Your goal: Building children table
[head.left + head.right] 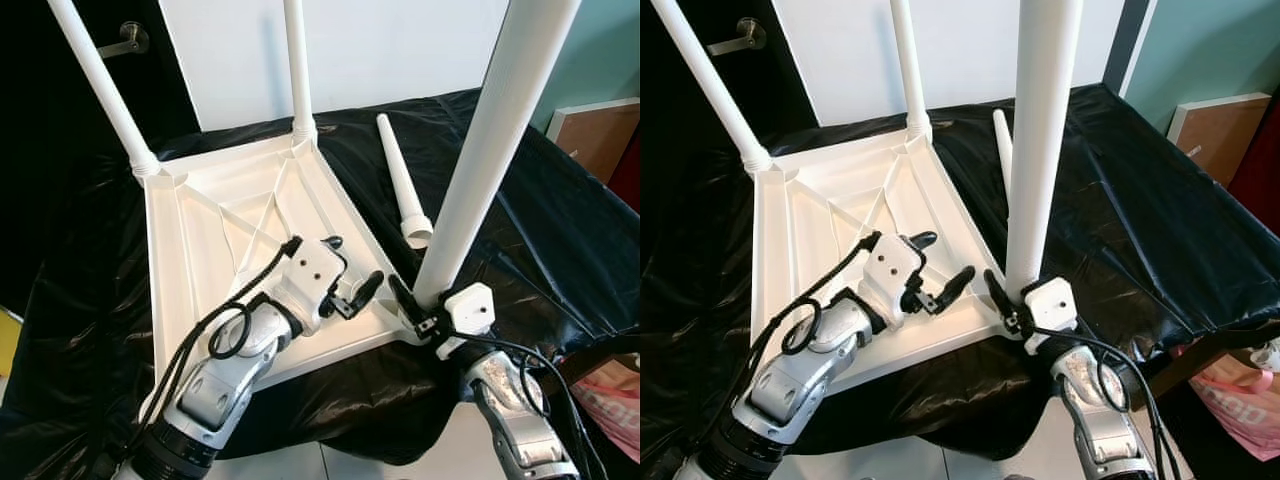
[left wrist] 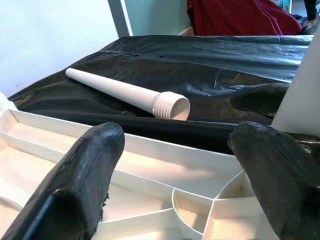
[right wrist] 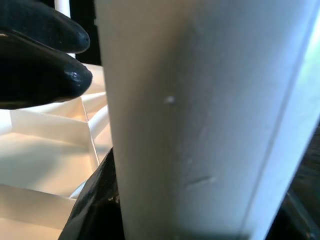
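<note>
The white children's table (image 1: 200,230) lies upside down on a black sheet. Two legs stand screwed in at its far corners, one at the left (image 1: 100,85) and one further right (image 1: 297,70). A third leg (image 1: 490,140) stands upright at the near right corner, and my right gripper (image 1: 425,300) is shut on its base; the right wrist view shows this leg (image 3: 200,125) very close. My left gripper (image 1: 355,265) hovers open just above the table's underside beside that corner, holding nothing. A loose leg (image 2: 125,92) lies on the sheet beyond the table rim, threaded end toward me.
The black sheet (image 1: 540,230) drapes over the support's front and right edges. A dark door with a lever handle (image 1: 130,40) is at back left. On the right are a brown board (image 1: 600,135) and, lower down, a pink bag (image 1: 610,400).
</note>
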You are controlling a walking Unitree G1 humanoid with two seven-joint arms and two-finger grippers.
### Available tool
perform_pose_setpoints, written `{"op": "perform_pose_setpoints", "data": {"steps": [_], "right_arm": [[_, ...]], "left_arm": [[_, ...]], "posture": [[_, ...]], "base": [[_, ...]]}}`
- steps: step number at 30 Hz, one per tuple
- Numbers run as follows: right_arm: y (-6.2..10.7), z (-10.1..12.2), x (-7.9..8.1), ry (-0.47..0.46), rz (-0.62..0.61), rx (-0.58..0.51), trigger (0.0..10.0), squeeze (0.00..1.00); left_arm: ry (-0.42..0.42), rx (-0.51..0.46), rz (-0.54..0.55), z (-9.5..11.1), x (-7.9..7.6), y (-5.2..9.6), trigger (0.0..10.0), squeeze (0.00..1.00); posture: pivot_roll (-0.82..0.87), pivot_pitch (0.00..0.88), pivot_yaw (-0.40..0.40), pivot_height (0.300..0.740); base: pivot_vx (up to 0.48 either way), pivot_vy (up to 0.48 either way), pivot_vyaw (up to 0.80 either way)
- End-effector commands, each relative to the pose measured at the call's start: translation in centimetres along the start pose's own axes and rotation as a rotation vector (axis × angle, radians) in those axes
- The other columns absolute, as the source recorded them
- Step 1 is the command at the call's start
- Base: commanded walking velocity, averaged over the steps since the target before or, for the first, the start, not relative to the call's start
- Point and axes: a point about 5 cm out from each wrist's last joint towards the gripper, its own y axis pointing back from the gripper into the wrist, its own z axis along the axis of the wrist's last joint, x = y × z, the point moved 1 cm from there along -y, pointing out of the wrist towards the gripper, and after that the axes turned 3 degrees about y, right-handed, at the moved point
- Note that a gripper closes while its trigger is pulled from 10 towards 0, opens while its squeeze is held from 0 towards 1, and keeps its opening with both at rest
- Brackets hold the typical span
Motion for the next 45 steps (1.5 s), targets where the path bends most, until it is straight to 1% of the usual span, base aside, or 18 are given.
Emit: {"op": "perform_pose_setpoints", "data": {"steps": [1, 4, 7, 10, 13, 19, 21, 23, 24, 25, 28, 39, 41, 42, 44, 45], "right_arm": [[1.3, -2.5, 1.3, -0.063, 0.039, 0.123, 10.0, 0.00], [1.8, -3.1, 0.8, -0.147, -0.023, 0.141, 10.0, 0.00], [1.9, -3.3, 0.6, -0.171, -0.045, 0.150, 10.0, 0.00], [1.8, -4.0, 0.2, -0.239, -0.090, 0.194, 10.0, 0.00], [1.5, -4.1, 0.2, -0.257, -0.088, 0.214, 10.0, 0.00], [1.2, -4.4, 0.4, -0.227, -0.070, 0.260, 10.0, 0.00], [1.0, -4.8, 0.5, -0.210, -0.053, 0.318, 10.0, 0.00], [0.8, -4.9, 0.5, -0.170, -0.015, 0.353, 10.0, 0.00], [0.8, -4.9, 0.5, -0.170, -0.015, 0.353, 10.0, 0.00], [0.7, -4.9, 0.6, -0.144, 0.009, 0.362, 10.0, 0.00], [0.5, -4.8, 0.6, -0.122, 0.045, 0.379, 10.0, 0.00], [0.6, -4.9, 0.5, -0.143, 0.070, 0.417, 10.0, 0.00], [0.7, -5.0, 0.3, -0.160, 0.059, 0.425, 10.0, 0.00], [0.7, -5.2, 0.2, -0.200, 0.040, 0.434, 10.0, 0.00], [0.7, -5.2, 0.2, -0.200, 0.040, 0.434, 10.0, 0.00], [0.8, -5.3, 0.0, -0.250, 0.011, 0.436, 10.0, 0.00]], "left_arm": [[-0.017, 0.000, -0.098, 0.3, -0.4, 0.0, 10.0, 0.00], [-0.019, 0.000, -0.100, 0.3, -0.4, 0.0, 10.0, 0.00], [-0.019, 0.000, -0.101, 0.3, -0.4, 0.0, 10.0, 0.00], [-0.020, 0.000, -0.106, 0.3, -0.5, 0.0, 10.0, 0.00], [-0.020, -0.001, -0.109, 0.3, -0.5, -0.1, 10.0, 0.00], [-0.017, -0.001, -0.109, 0.4, -0.5, -0.1, 10.0, 0.00], [-0.016, -0.001, -0.106, 0.4, -0.5, -0.1, 10.0, 0.00], [-0.016, -0.001, -0.103, 0.4, -0.5, -0.1, 10.0, 0.00], [-0.016, -0.001, -0.103, 0.4, -0.5, -0.1, 10.0, 0.00], [-0.016, -0.001, -0.102, 0.4, -0.5, -0.1, 10.0, 0.00], [-0.015, -0.001, -0.098, 0.4, -0.5, 0.0, 10.0, 0.00], [-0.014, -0.001, -0.091, 0.4, -0.4, 0.0, 10.0, 0.00], [-0.014, -0.002, -0.090, 0.4, -0.4, 0.0, 10.0, 0.00], [-0.014, -0.002, -0.089, 0.4, -0.4, 0.0, 10.0, 0.00], [-0.014, -0.002, -0.089, 0.4, -0.4, 0.0, 10.0, 0.00], [-0.014, -0.002, -0.089, 0.4, -0.4, 0.0, 10.0, 0.00]], "posture": [[-0.16, 0.054, 0.046, 0.740], [-0.16, 0.051, 0.049, 0.740], [-0.16, 0.051, 0.049, 0.740], [-0.16, 0.051, 0.053, 0.740], [-0.16, 0.055, 0.052, 0.740], [-0.16, 0.058, 0.050, 0.740], [-0.16, 0.060, 0.047, 0.740], [-0.16, 0.062, 0.045, 0.740], [-0.16, 0.062, 0.045, 0.740], [-0.16, 0.062, 0.044, 0.740], [-0.16, 0.064, 0.041, 0.740], [-0.16, 0.067, 0.039, 0.740], [-0.16, 0.068, 0.039, 0.740], [-0.16, 0.067, 0.040, 0.740], [-0.16, 0.067, 0.040, 0.740], [-0.16, 0.067, 0.040, 0.740]], "base": [[0.000, 0.000, 0.00], [0.000, 0.000, 0.00], [0.000, 0.000, 0.00], [0.000, 0.000, 0.00], [0.000, 0.000, 0.00], [0.000, 0.000, 0.00], [0.000, 0.000, 0.00], [0.000, 0.000, 0.00], [0.000, 0.000, 0.00], [0.000, 0.000, 0.00], [0.000, 0.000, 0.00], [0.000, 0.000, 0.00], [0.000, 0.000, 0.00], [0.000, 0.000, 0.00], [0.000, 0.000, 0.00], [0.000, 0.000, 0.00]]}}
